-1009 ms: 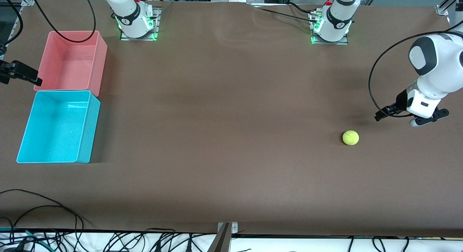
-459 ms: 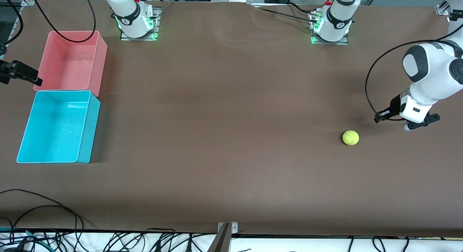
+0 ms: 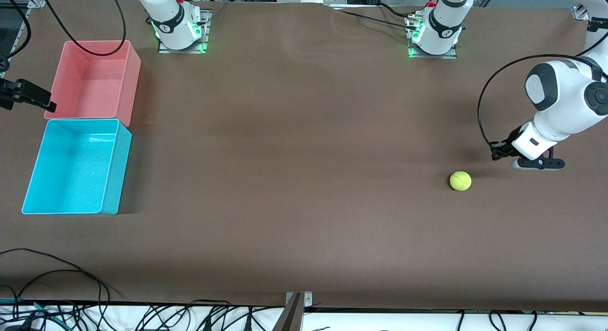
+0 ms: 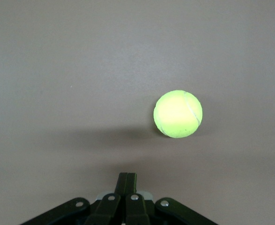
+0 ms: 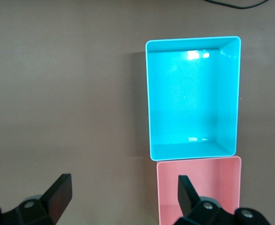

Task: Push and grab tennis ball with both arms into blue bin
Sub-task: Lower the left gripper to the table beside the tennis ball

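Tennis ball (image 3: 460, 181) resting on the brown counter (image 3: 304, 179) toward the left arm's end, well apart from the blue bin (image 3: 76, 167) (round, so no long axis; seam curving across its upper face). Left hand (image 4: 126, 180) low, at about two o'clock from the ball, fingers pressed together, empty. Right hand (image 5: 123, 194) spread wide, empty, near the pink bin (image 3: 95, 79).
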{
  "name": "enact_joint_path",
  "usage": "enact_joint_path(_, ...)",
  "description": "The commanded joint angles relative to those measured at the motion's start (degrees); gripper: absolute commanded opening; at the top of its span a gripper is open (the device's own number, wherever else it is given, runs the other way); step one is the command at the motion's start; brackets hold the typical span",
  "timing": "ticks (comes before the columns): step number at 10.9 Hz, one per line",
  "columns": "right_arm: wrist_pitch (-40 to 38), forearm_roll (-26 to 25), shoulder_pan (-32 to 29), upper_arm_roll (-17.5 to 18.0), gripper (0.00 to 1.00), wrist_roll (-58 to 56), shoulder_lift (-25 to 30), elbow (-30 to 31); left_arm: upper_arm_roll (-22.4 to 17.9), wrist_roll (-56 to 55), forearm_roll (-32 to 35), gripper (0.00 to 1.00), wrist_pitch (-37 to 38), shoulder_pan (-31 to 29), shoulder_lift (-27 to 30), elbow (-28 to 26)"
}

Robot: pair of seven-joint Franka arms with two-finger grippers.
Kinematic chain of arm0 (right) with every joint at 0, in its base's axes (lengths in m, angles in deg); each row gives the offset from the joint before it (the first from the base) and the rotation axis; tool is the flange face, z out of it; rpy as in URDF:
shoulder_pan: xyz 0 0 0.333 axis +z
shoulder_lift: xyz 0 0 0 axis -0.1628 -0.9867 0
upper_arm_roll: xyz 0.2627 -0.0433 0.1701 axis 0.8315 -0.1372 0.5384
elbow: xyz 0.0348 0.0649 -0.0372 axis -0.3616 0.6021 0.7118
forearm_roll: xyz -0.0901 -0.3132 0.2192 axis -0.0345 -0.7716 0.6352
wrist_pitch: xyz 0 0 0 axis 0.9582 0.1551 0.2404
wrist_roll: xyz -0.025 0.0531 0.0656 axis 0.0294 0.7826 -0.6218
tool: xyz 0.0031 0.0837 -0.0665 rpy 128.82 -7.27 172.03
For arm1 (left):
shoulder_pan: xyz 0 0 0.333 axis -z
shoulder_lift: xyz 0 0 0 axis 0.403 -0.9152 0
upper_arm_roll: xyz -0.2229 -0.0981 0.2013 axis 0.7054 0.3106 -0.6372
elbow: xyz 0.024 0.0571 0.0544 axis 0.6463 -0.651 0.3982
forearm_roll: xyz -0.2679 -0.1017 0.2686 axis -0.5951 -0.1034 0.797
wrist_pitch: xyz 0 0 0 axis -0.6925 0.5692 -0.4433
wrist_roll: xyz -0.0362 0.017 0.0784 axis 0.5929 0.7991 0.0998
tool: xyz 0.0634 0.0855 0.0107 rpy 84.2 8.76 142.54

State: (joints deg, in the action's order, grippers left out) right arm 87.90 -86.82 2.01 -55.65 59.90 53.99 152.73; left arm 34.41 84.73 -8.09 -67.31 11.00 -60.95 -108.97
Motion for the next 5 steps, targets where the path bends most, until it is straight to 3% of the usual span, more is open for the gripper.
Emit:
enact_joint_path(1,-1.2,1.1,0.1,-0.1,1.00,-0.2,-0.2,-0.8,0.0,11.7,1.4,0.00,-1.4,-0.3,-1.1,0.2)
enact_joint_path(5,-1.2,1.1,0.1,-0.1,1.00,-0.1,-0.6,-0.8,-1.0,38.9,1.3,0.00,-6.1,-0.5,-5.3,0.4)
